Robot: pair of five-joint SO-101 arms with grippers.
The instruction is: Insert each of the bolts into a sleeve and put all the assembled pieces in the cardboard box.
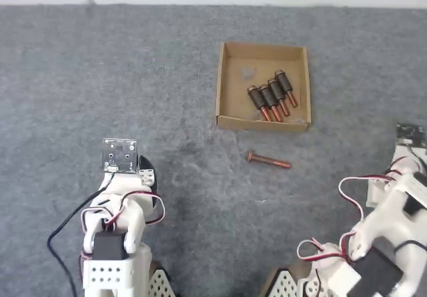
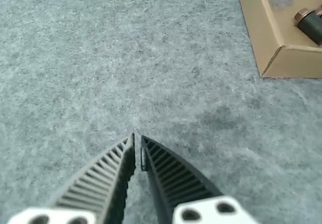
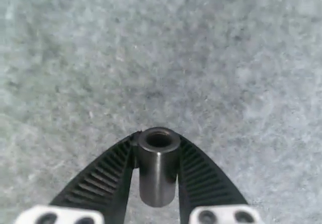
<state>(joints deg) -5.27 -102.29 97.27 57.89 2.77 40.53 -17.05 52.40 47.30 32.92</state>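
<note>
Nearest, we see our left gripper closed on nothing and our right gripper clamping one dark sleeve. Farther, one copper bolt lies just nearside of the cardboard box, which holds four assembled pieces.

smooth dark metal sleeve, coppery bolt, fuzzy grey cloth.

Left arm: white moulded shell, black servo block, perforated white base. Red, white and black wires loop at joints; 1 black cable trails off. Square camera board at wrist. Right arm: same white shell, looped wires. Left gripper, right gripper: 2 black ribbed tapering fingers each, white mounts with round holes.
</note>
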